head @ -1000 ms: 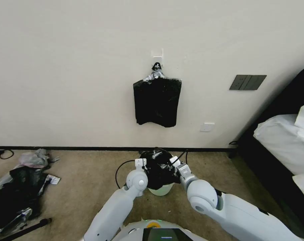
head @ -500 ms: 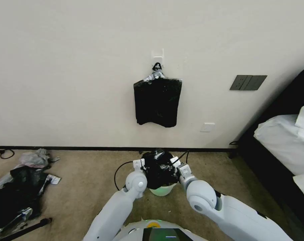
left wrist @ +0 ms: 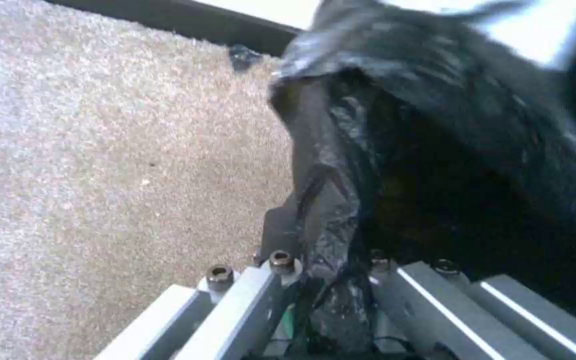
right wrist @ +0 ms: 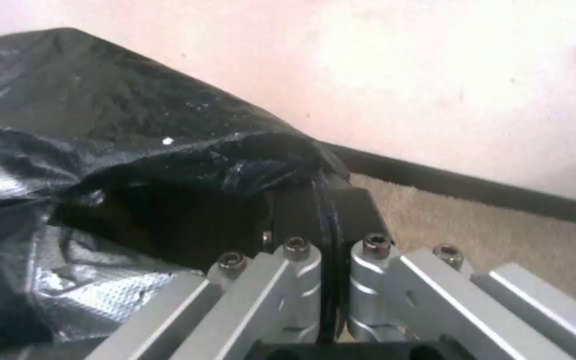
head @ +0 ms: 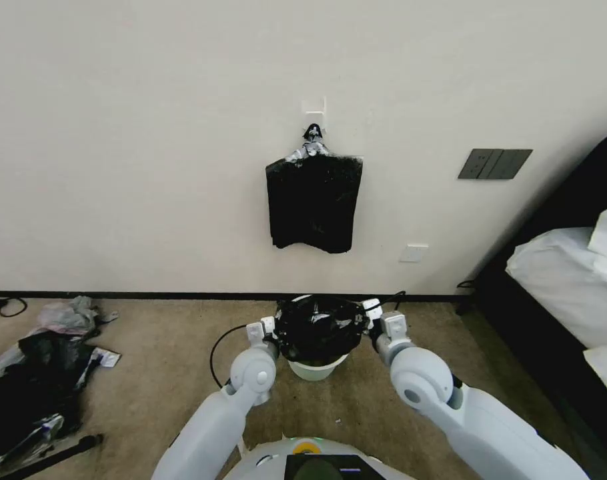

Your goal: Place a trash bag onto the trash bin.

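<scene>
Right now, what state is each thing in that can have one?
trash bag: mouth stretched wide over the bin's top, pinched at both sides.
trash bin: upright on the carpet, lidless, top covered by the bag.
left end effector: shut on the bag's edge.
right end effector: shut on the bag's opposite edge.
bundle of black bags: hanging on the wall hook.

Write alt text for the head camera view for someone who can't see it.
Two white robot arms hold a glossy black trash bag stretched over a cream-white trash bin on beige carpet, the left gripper and right gripper pinching opposite edges. A bundle of black bags hangs on the wall above.
</scene>
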Robot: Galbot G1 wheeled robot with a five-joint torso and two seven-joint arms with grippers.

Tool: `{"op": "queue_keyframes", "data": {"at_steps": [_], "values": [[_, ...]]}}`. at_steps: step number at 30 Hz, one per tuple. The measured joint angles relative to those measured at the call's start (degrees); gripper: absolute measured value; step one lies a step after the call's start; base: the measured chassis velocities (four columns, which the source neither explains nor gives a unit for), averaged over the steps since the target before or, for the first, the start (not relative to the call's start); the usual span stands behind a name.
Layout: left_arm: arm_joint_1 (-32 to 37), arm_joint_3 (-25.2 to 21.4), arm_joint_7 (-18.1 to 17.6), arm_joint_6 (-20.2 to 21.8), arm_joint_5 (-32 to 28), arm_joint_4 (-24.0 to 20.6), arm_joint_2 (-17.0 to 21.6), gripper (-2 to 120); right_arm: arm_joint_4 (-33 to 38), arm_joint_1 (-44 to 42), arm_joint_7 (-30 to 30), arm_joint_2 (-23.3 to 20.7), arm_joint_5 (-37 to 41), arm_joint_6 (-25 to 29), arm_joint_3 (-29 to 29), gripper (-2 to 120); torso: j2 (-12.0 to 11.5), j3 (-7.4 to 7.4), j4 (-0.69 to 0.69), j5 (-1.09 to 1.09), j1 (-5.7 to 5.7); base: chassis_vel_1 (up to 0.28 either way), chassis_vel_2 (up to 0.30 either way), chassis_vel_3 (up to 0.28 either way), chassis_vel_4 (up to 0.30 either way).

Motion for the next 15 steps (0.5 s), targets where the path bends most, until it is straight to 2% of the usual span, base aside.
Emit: {"op": "queue_keyframes", "data": {"at_steps": [6,15], "values": [[1.87,-1.49,1.29,-0.21,-0.81,-2.68,1.41,1,-1.65,-3.57,-3.47,0.93,0.13,1.08,4.41,0,0.00,0.00,-0.01,0.01,0.00,0.000,0.000,0.000,0.000],[4.05,-3.23,2.04,-0.22,-1.25,-5.61,3.51,1,-3.42,-6.83,-7.69,1.00,-1.05,2.37,6.99,0,0.00,0.00,0.00,0.01,0.00,0.000,0.000,0.000,0.000]]}}
